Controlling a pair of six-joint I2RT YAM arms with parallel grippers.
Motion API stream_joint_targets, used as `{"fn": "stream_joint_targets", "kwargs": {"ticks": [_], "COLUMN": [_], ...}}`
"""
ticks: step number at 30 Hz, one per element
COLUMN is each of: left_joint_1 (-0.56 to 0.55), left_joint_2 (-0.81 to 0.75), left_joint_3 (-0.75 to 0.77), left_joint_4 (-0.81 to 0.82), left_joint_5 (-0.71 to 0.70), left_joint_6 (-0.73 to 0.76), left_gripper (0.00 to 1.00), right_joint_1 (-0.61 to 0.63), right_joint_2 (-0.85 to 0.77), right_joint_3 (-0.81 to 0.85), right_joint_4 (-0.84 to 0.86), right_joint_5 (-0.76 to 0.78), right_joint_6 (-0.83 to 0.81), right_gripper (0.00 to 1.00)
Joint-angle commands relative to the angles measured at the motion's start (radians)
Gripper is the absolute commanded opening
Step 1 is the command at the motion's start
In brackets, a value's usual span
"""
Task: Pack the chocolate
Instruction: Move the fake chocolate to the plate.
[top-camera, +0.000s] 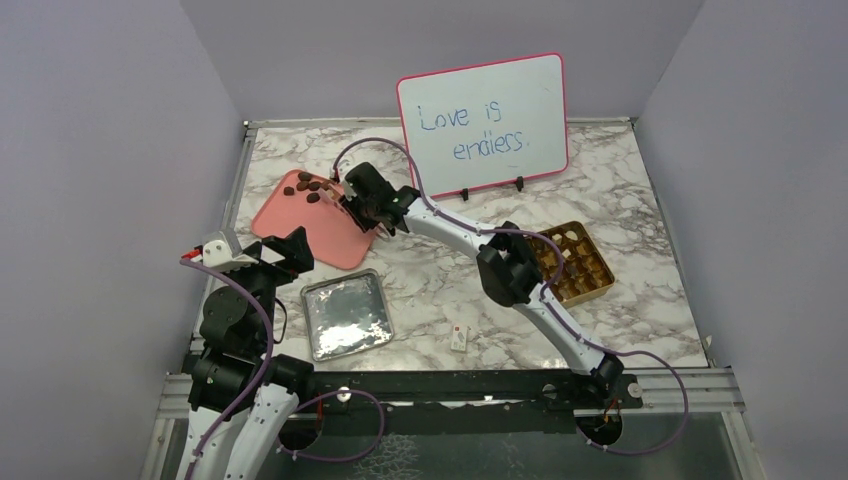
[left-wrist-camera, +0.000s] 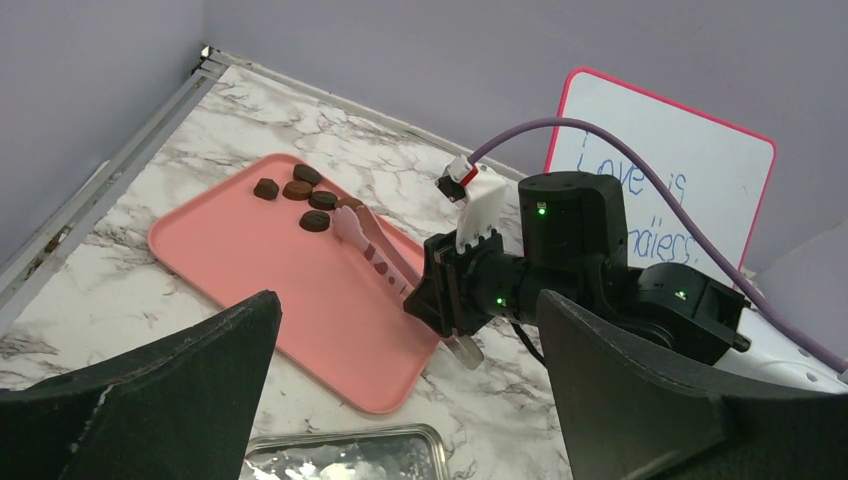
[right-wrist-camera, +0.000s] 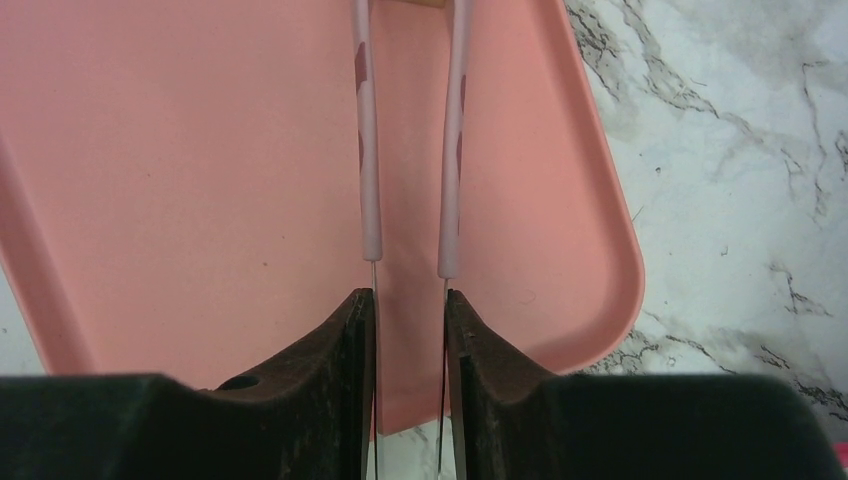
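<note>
Right wrist view: right gripper pinches tongs, left gripper spread; squeezed tips at tray's 12 o'clock could flick a chocolate away.

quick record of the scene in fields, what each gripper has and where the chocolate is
left gripper: open, empty, beside the pink tray
right gripper: shut on tongs, above the pink tray
tongs: tips close to the chocolate, contact unclear
chocolate: small cluster at the tray's far corner
gold box: right side, apart from the tray
silver tray: front, between the arms
</note>
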Motion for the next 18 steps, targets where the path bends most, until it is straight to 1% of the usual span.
{"fn": "stream_joint_targets", "kwargs": {"ticks": [1,9,12,15,18], "left_joint_1": [0.006,0.006,0.007,0.007,0.006], "left_joint_2": [-0.005,-0.006,-0.008,-0.004,-0.007], "left_joint_3": [0.010,0.009,0.007,0.007,0.007], "left_joint_4": [0.013,0.013,0.013,0.014,0.014], "left_joint_5": [-0.009,-0.014,-0.012,-0.006,-0.006], "left_joint_6": [0.006,0.006,0.006,0.005,0.005], "left_gripper": [0.99,0.99,0.99,0.99,0.99], "right_joint_1": [0.015,0.039,0.043,0.046,0.046], "right_joint_2": [-0.071,-0.149,-0.194,-0.236,-0.256], "right_joint_3": [-0.025,-0.113,-0.161,-0.216,-0.237], "right_joint_4": [-0.005,-0.060,-0.075,-0.080,-0.126], "right_joint_5": [-0.037,0.021,0.014,0.006,0.013], "right_joint_6": [0.015,0.013,0.017,0.059,0.080], "right_gripper": [0.32,0.30,0.30,0.30,0.30]}}
